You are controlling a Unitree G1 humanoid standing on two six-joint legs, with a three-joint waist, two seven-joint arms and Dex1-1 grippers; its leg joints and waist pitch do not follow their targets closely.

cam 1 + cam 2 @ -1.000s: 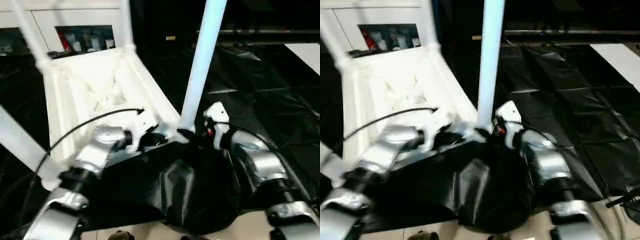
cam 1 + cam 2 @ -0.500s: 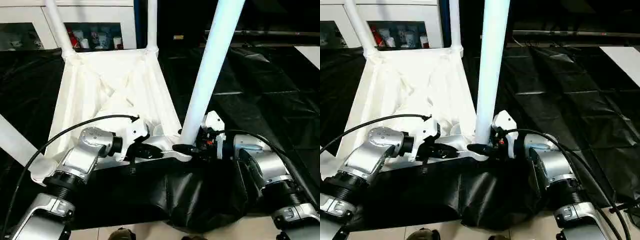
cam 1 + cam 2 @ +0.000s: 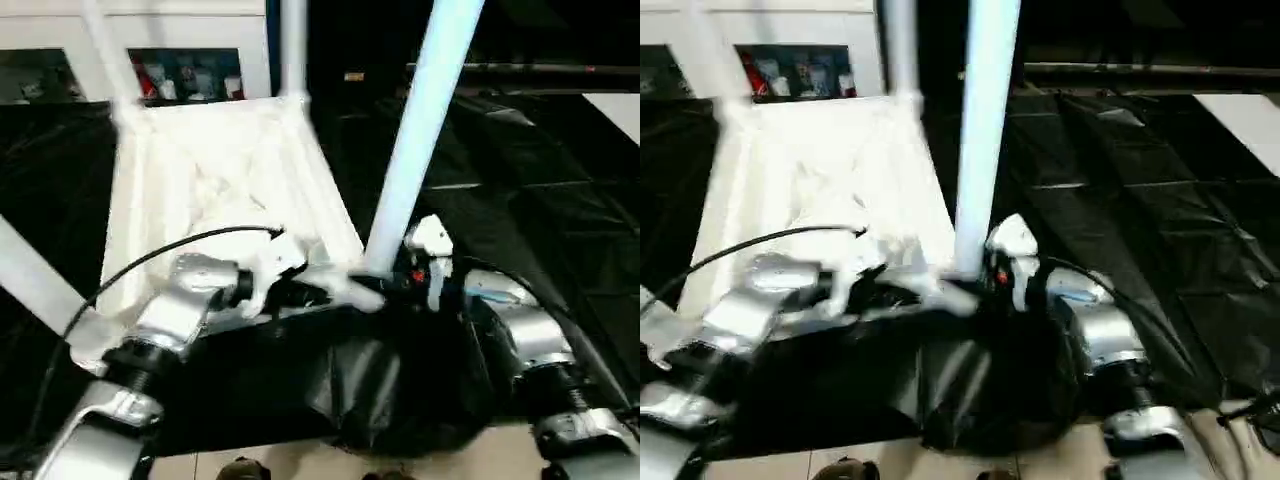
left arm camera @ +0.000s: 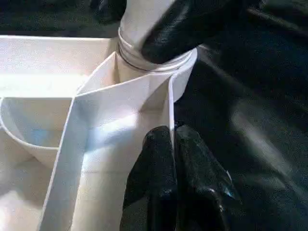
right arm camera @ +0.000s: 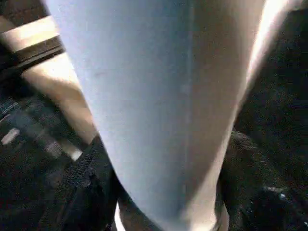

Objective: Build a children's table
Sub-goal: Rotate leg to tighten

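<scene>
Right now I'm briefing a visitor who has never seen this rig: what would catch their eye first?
The upside-down white plastic rectangular table top with its ribbed underside stands out against the black-draped work surface. A long white tapered tubular leg rises from its near corner socket, with the right tool at the leg's base. The left tool is pinched shut on a thin rib beside that socket.

upturned table (image 3: 210,180) on black-draped surface (image 3: 520,200)

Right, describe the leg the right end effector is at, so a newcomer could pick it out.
Find the upturned white tabletop on the black cloth. At its near right corner a pale leg rises from the socket, with the right end effector at its base. It is one of the two nearest and thickest-looking legs.
</scene>
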